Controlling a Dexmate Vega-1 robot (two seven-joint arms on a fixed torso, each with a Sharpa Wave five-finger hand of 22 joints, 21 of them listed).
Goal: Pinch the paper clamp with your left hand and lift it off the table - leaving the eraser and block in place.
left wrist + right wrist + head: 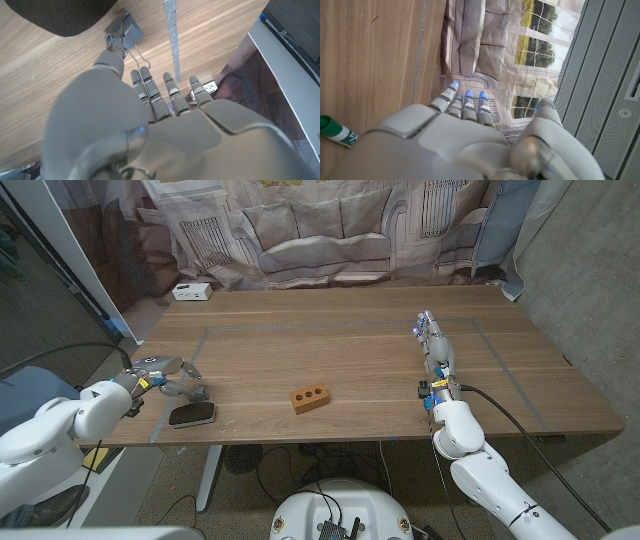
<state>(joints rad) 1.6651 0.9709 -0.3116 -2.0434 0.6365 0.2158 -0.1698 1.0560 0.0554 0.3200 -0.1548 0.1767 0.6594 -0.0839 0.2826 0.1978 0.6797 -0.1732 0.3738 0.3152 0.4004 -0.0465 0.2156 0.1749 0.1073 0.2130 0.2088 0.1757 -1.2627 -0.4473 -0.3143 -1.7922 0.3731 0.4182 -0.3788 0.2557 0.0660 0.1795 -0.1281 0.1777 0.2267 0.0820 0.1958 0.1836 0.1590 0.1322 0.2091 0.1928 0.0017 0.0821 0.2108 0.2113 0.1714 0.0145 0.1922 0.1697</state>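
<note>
Wooden bench (380, 355) with grey tape lines, printed sofa curtain (330, 230) behind. Near left edge: black eraser (191, 415), and just beyond it left hand (165, 375), fingers curled down over paper clamp (122, 32), thumb tip touching the clamp's body, wire handles running under the fingers; firm pinch not certain. Centre: brown block (310, 397). Right: right hand (432, 340), fingers straight and together, holding nothing. Far left: white box (191, 291).

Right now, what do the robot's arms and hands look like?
White, rounded arm shells. The left robot hand is grey with segmented fingers; the right robot hand is pale, its fingertips lit blue. A black cable runs beside the right arm.
</note>
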